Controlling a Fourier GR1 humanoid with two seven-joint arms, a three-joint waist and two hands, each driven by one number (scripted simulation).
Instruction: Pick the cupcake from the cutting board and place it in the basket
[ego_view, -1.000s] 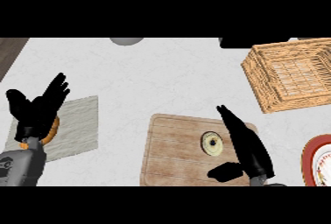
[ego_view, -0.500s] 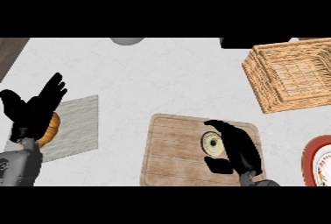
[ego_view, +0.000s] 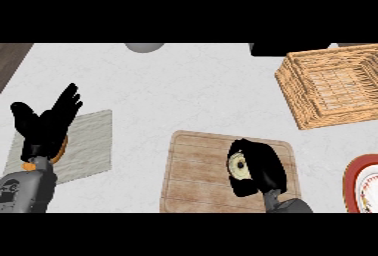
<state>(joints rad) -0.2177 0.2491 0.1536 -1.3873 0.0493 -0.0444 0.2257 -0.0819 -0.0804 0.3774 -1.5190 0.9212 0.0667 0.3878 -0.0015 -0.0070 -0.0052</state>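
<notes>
The cupcake sits on the cutting board, with the right robot hand curled round it from the right, only its pale top showing. If those fingers haven't closed evenly, I'd guess it could tip or slip out on the lift towards the basket, well apart up the counter. The left robot hand rests open at the left edge.
</notes>
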